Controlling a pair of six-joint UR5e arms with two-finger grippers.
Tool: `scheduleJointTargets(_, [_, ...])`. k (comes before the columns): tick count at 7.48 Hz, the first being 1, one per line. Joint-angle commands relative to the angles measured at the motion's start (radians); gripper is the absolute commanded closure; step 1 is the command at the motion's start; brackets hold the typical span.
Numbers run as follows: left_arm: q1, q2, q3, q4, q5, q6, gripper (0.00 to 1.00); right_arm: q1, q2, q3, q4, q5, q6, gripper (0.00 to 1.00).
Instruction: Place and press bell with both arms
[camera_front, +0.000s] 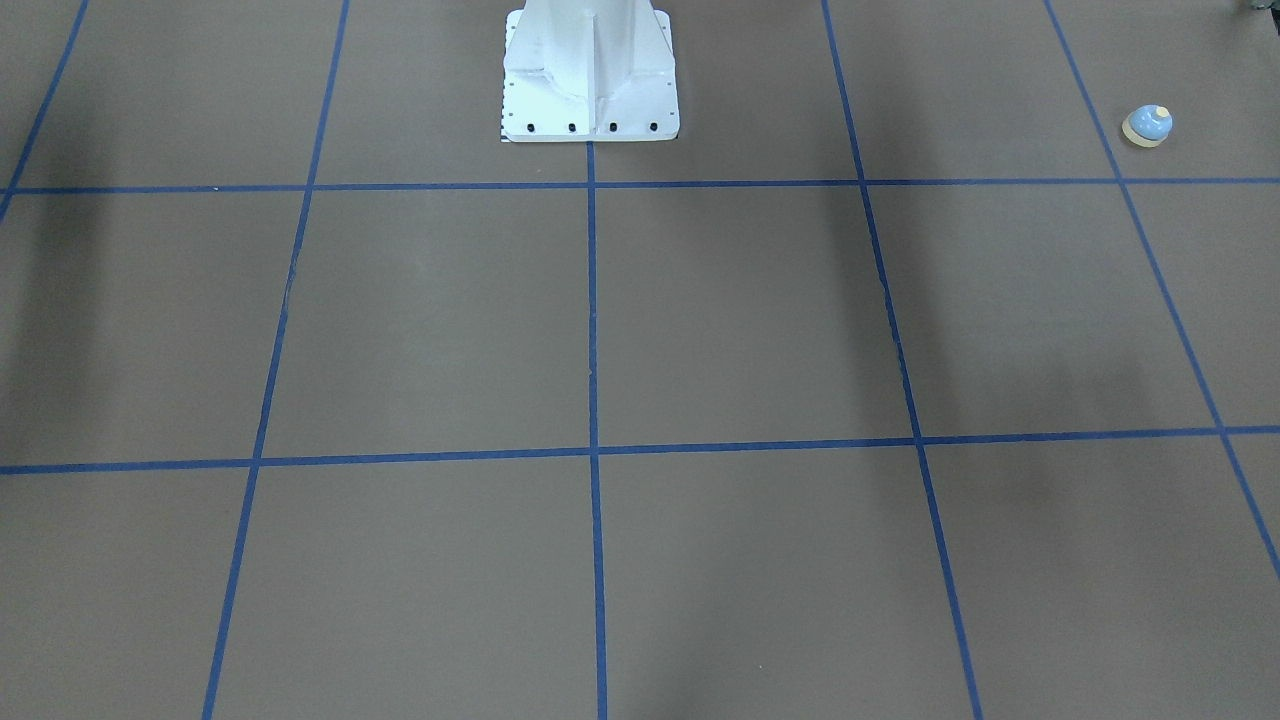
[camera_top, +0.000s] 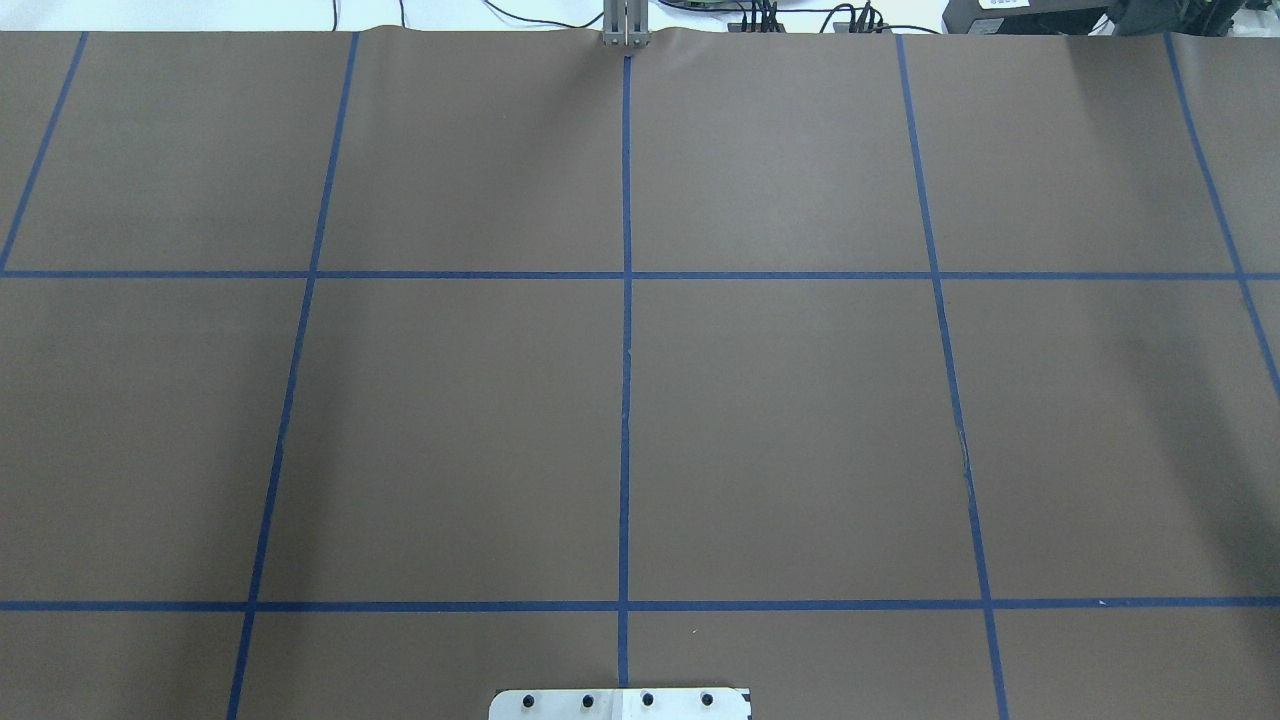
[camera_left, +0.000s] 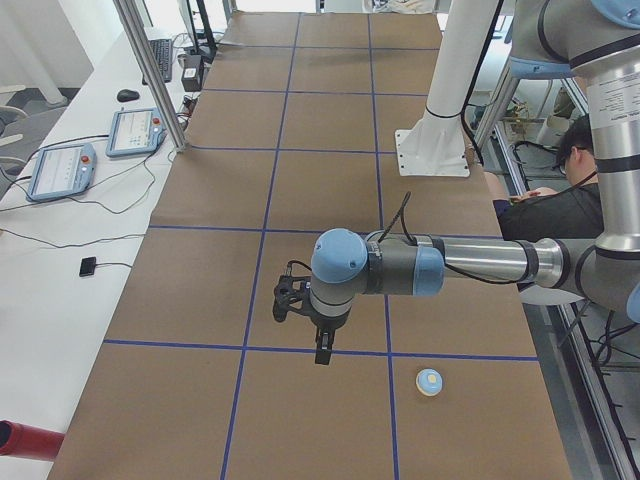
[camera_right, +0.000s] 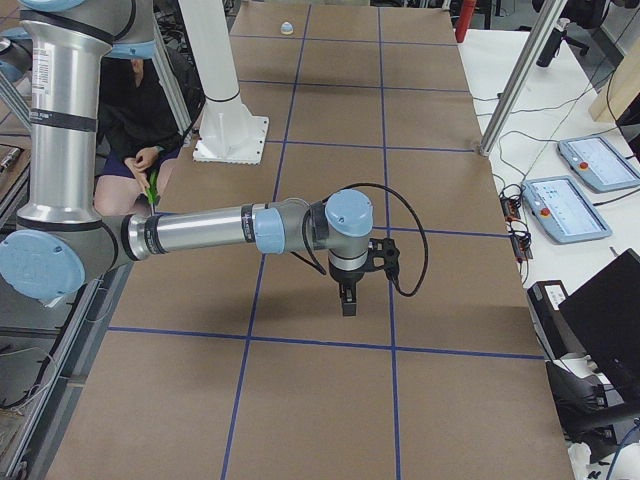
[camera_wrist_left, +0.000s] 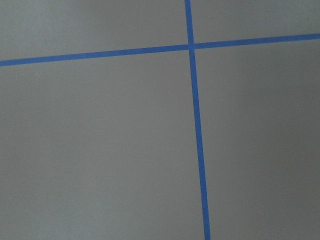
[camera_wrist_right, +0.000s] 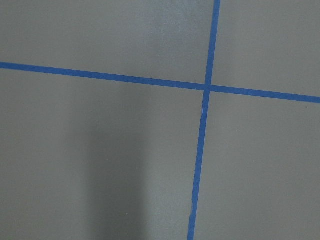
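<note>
Two silver-tubed arms (camera_left: 480, 262) hang over the brown paper-covered tabletop (camera_left: 200, 270) with its blue tape lines (camera_left: 270, 200), neither touching anything. The small light-blue dome bell (camera_left: 429, 381) with the cream button sits upright at the robot's left end, near the black left end effector (camera_left: 322, 352) but apart from it. The black right end effector (camera_right: 347, 300) hovers well apart from it. Whether either one is spread or pressed together I cannot tell. I'd say the pick-up is not yet begun; the next move calls for the left end effector to shift across and come down around the dome. No writing is legible
</note>
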Motion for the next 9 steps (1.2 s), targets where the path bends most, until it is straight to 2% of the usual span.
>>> scheduleJointTargets(1, [0.0, -0.022, -0.009, 0.004, -0.001, 0.0, 0.0, 0.001, 0.0, 0.002, 0.0, -0.001, 0.0, 0.0])
scheduleJointTargets(3, [0.0, -0.025, -0.009, -0.001, 0.001, -0.008, 0.0, 0.001, 0.0, 0.002, 0.0, 0.001, 0.0, 0.0])
scheduleJointTargets(4, [0.0, -0.066, 0.014, -0.005, 0.002, -0.017, 0.0, 0.001, 0.002, 0.0, 0.0, 0.001, 0.0, 0.0])
scheduleJointTargets(7, [0.0, -0.066, 0.045, -0.007, -0.004, -0.006, 0.0, 0.001, 0.0, 0.002, 0.001, 0.001, -0.002, 0.0])
scheduleJointTargets(9, [0.019, -0.069, 0.054, -0.071, -0.006, -0.006, 0.0, 0.001, 0.0, 0.003, 0.001, 0.001, -0.002, 0.0])
